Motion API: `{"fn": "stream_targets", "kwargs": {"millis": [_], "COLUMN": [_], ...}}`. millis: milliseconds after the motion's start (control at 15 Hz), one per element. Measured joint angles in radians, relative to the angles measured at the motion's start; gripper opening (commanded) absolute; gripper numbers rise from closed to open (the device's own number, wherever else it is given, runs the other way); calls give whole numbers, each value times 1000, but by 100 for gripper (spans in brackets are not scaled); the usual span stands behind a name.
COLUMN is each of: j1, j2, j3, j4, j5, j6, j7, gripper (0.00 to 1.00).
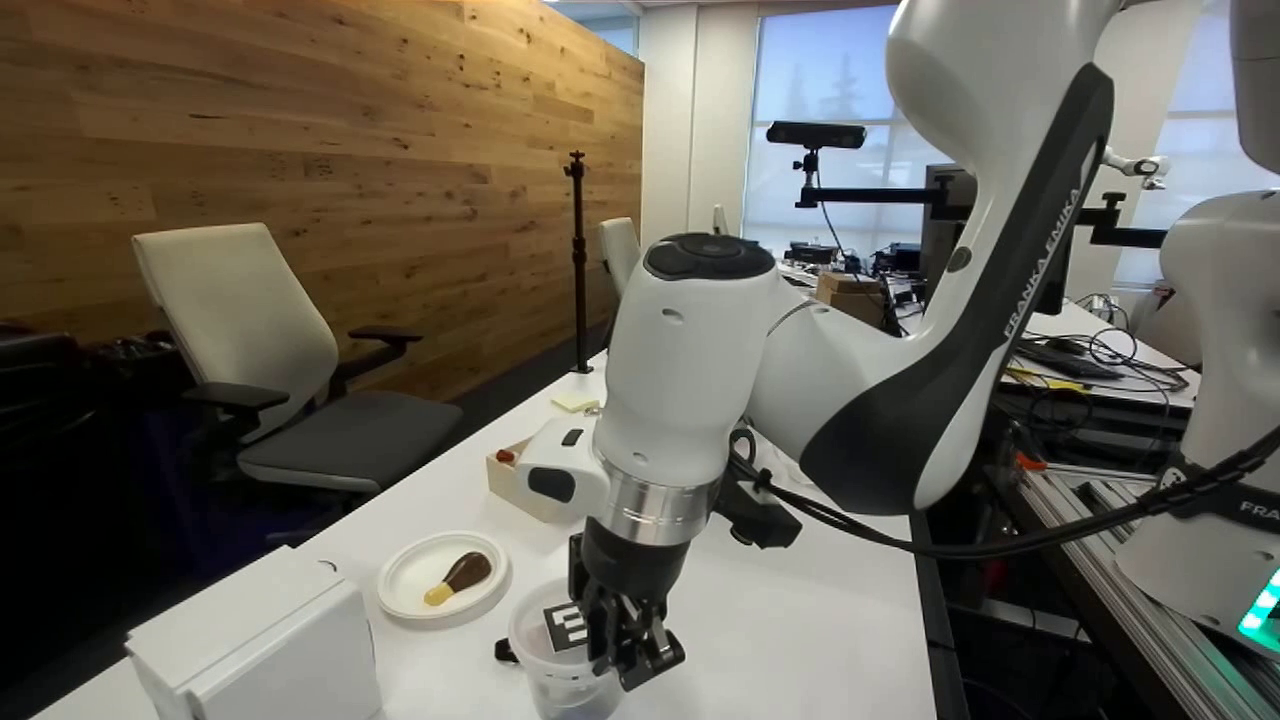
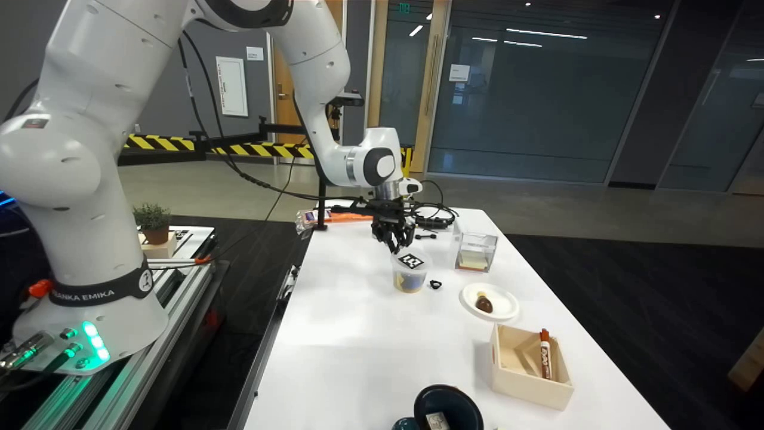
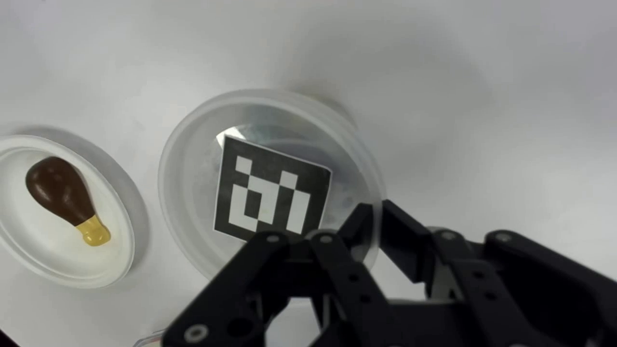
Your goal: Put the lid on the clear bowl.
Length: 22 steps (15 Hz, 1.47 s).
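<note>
The round see-through lid (image 3: 193, 168) with a black-and-white mark fills the middle of the wrist view. It also shows in both exterior views (image 1: 566, 627) (image 2: 411, 261), over the clear bowl (image 1: 573, 692) (image 2: 409, 281). My gripper (image 3: 377, 208) has its fingertips close together on the lid's rim, one on each side. In the exterior views the gripper (image 1: 630, 672) (image 2: 394, 246) points down at the lid's edge. The bowl's side (image 3: 332, 105) peeks out past the lid, so the two look offset. I cannot tell whether the lid is seated.
A white plate (image 3: 29, 255) (image 2: 512, 304) with a toy drumstick lies beside the bowl. A small black ring (image 2: 436, 285) is near the bowl. A wooden box (image 2: 531, 391) with a marker, a clear box (image 2: 476, 251) and a dark mug (image 2: 447, 397) stand on the table.
</note>
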Motion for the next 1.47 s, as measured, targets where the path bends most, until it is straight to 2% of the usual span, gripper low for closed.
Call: {"fn": "stream_targets", "kwargs": {"millis": [667,733,800,933,1333,1467], "j1": [-1,-2,-2,-5,-7,-7], "j2": [7,7,8,9,18,20], "j3": [8,9,11,15,21,22], "j4": [2,2,2,2,2,2], "j5": [1,2,3,5,6,6], "j6": [0,0,0,0,0,0], "j7": [0,0,0,0,0,0], "gripper": [3,37,40,51,94,100]}}
